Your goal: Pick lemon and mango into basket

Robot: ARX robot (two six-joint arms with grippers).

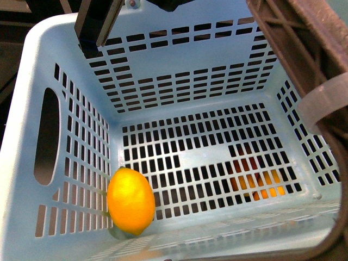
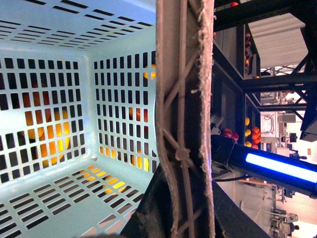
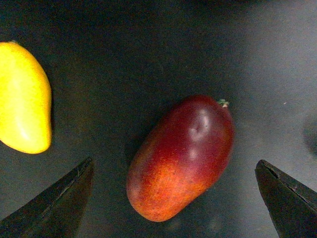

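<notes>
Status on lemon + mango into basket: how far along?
Done: the lemon lies on the floor of the basket. In hand: the right arm's jaws stand open on either side of the mango, which lies on a dark surface, not yet gripped. Left: grip the mango and put it in the basket. The yellow mango nearby is not part of the job.

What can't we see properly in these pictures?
- Front view: orange-red patches lie under the pale mint-green slotted plastic basket; its floor hides what they are.
- Right wrist view: the long all-yellow mango is cut off by the picture edge, and only the tips of the right pincer show.
- Left wrist view: the brown lattice basket handle blocks the middle; the red and orange things behind it are too small to name.
</notes>
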